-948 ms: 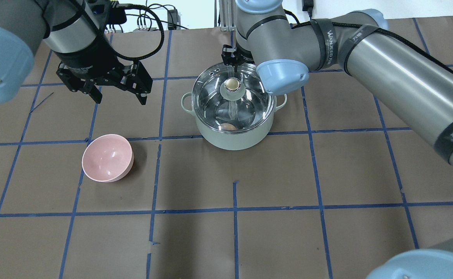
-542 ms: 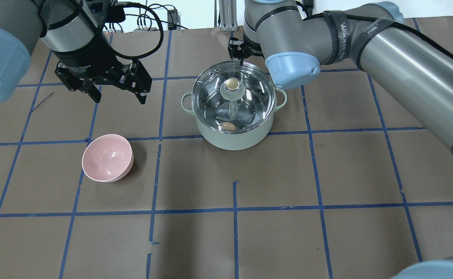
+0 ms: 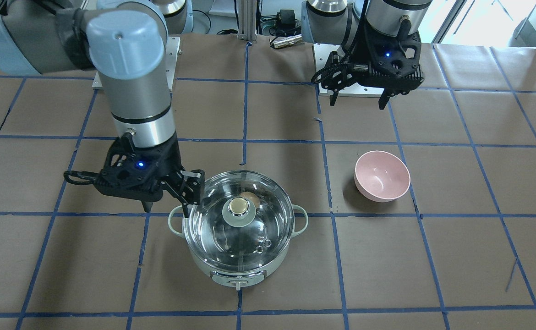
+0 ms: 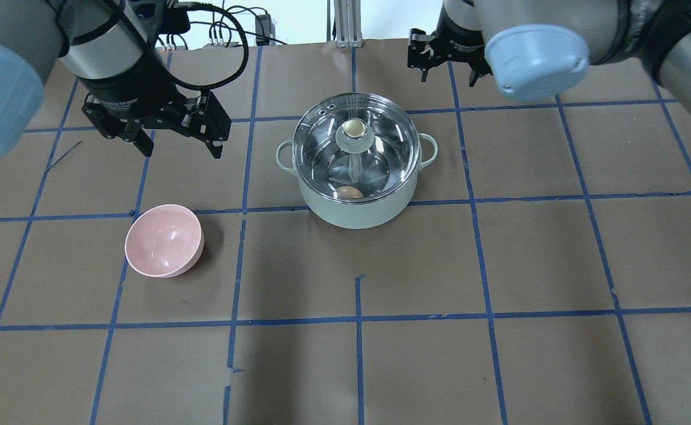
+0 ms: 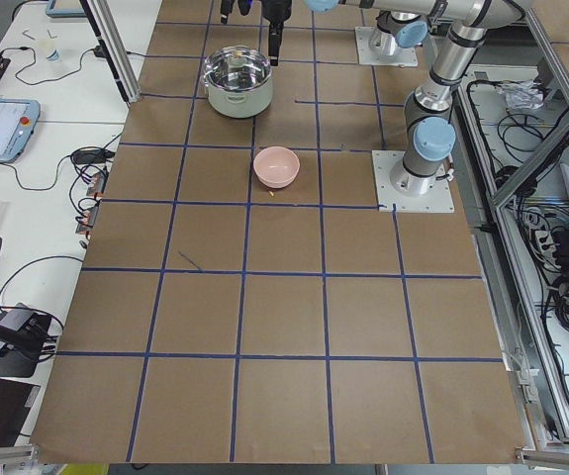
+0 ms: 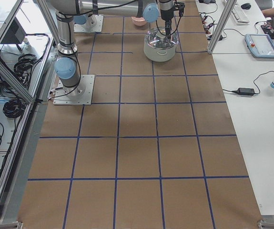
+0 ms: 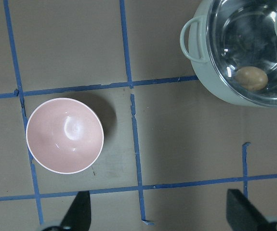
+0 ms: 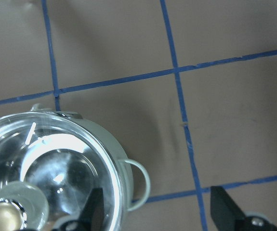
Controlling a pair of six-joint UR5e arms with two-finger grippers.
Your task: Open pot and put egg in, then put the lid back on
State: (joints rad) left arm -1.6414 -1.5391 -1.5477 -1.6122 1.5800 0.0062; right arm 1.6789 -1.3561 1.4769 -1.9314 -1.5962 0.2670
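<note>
Long brown table (image 5: 284,327), seen from its end.
The pot (image 5: 237,87) sits at the far end, its top glinting, though from here I can't tell glass from steel. A pink bowl (image 5: 276,166) stands nearer, well apart from it. Dark gripper fingers (image 5: 277,25) show at the top edge, just right of the pot. The near arm's base (image 5: 418,168) stands by the right edge; a tablet (image 5: 2,127) lies on the bench (image 5: 56,109) at left.
</note>
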